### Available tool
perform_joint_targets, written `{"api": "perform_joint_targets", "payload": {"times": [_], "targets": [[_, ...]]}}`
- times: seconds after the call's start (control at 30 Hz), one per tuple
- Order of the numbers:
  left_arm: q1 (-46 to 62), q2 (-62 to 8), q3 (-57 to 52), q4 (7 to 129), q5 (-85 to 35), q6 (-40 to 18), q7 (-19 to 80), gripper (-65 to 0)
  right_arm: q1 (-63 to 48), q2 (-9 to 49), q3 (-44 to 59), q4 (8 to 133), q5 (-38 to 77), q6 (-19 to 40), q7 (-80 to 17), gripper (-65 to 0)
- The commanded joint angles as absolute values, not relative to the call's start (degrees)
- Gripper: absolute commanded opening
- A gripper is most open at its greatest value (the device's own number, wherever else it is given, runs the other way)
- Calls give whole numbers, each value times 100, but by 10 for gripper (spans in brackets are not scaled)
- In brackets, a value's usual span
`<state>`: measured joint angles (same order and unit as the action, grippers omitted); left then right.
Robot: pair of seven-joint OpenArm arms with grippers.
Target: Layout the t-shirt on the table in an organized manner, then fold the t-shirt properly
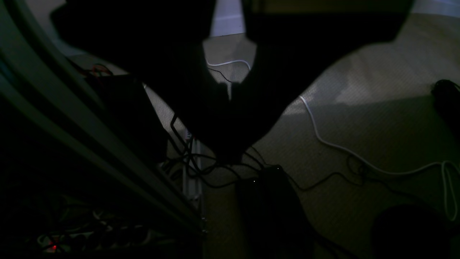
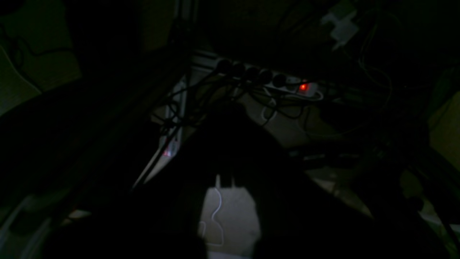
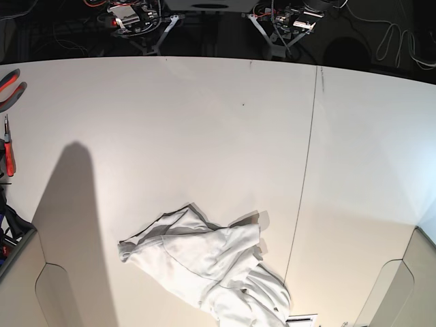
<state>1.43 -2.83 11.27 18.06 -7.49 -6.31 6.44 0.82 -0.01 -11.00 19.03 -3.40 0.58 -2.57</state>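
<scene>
base view shows the shirt (image 3: 204, 269) lying crumpled on the near part of the bench (image 3: 204, 122), just left of the thin dark seam (image 3: 304, 177). it is bunched into a loose heap with folds over folds; the sleeves and collar cannot be picked out, and the lower end runs to the bottom edge of the view. nothing touches it. it looks like a dropped pile waiting to be spread, so the layout step is judged not yet begun.

the rest of the bench is bare around the cloth, which leaves room on the far side and both flanks to pull the shirt flat. red-handled pliers (image 3: 9, 88) and a screwdriver (image 3: 8, 146) lie at the left edge, well apart from the shirt, out of the working area.

neither arm reaches over the bench in the base view; their grippers (image 3: 283, 24) show past the far edge. both wrist views look down at the floor, cables and a power strip (image 2: 273, 82), which suggests the arms hang parked off the bench. the left gripper (image 1: 230, 91) shows as a dark outline with its jaws clenched on nothing. the right gripper (image 2: 226, 181) is mostly lost in the dark; its jaws also read as closed and empty.
</scene>
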Motion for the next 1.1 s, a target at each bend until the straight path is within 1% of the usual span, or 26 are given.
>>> {"api": "perform_joint_targets", "payload": {"times": [0.0, 0.8, 1.07], "targets": [[128, -270, 1118, 1868, -742, -676, 648, -650, 123, -1, -1090, 1951, -320, 19, -198, -650], [198, -292, 1118, 1951, -744, -674, 755, -650, 104, 3, -1090, 1957, -320, 19, -204, -650], [513, -469, 1118, 2158, -744, -672, 731, -650, -54, 183, -1090, 1957, -320, 19, -285, -650]]}}
